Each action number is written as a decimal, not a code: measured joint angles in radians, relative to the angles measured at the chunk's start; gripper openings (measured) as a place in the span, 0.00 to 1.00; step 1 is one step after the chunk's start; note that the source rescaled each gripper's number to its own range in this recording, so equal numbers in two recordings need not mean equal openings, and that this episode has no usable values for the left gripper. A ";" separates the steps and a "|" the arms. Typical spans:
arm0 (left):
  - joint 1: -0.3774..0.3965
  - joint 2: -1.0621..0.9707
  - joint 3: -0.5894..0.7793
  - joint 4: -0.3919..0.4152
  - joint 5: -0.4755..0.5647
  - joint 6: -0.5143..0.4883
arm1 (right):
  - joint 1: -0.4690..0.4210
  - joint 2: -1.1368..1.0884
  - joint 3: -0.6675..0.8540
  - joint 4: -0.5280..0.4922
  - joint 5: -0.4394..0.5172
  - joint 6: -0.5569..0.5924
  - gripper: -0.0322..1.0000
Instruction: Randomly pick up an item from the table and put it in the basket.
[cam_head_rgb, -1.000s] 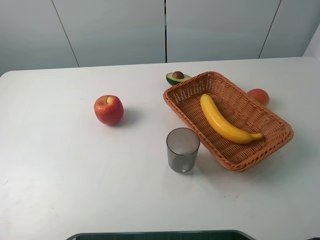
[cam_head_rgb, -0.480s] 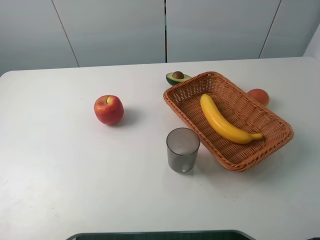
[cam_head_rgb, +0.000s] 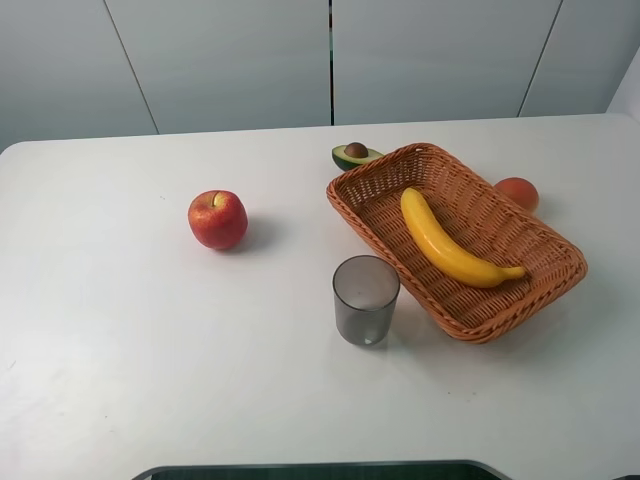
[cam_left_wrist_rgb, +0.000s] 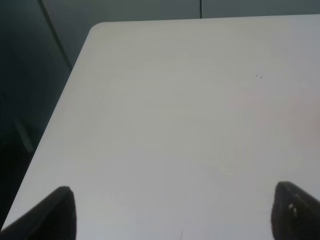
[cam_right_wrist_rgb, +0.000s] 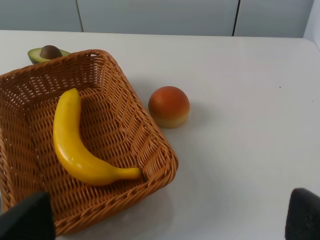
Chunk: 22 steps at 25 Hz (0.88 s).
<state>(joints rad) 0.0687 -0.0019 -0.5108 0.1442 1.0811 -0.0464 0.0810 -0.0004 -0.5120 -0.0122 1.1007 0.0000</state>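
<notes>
The banana lies inside the basket on the table. The left gripper and the right gripper both hang with fingers spread wide, holding nothing.

Pale grey panelled wall, dark vertical seams

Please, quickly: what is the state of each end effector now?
Left end effector: open, holding nothing.
Right end effector: open, holding nothing.
</notes>
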 joint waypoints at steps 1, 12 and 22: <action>0.000 0.000 0.000 0.000 0.000 0.000 | 0.000 0.000 0.000 0.000 0.000 0.000 1.00; 0.000 0.000 0.000 0.000 0.000 0.000 | 0.000 0.000 0.000 0.000 0.000 0.000 1.00; 0.000 0.000 0.000 0.000 0.000 0.000 | 0.000 0.000 0.000 0.000 0.000 0.000 1.00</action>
<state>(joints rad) 0.0687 -0.0019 -0.5108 0.1442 1.0811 -0.0464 0.0810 -0.0004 -0.5120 -0.0122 1.1007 0.0000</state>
